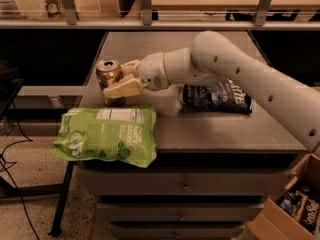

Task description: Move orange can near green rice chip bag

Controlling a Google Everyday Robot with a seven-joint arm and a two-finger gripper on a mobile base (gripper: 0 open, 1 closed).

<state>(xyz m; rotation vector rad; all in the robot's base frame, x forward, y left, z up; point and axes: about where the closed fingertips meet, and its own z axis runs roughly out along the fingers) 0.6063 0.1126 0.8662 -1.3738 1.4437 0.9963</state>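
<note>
Gripper [115, 79] releases the orange can [108, 72] just behind the green rice chip bag [107, 136]; the blue chip bag [222, 98] shows white lettering ending "ettle".

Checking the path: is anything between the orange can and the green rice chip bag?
Nothing visible. The gripper releases the orange can right behind the green rice chip bag; the blue bag lies aside.

Arm [240, 69]: smooth white tubular shell, small dark round holes dotted along it. Wrist [157, 74]: rounded white housing with a grey disc. Gripper [116, 79], at the table's [210, 129] left side, releasing the orange can [108, 72]: two blunt cream-yellow fingers [124, 88].
</note>
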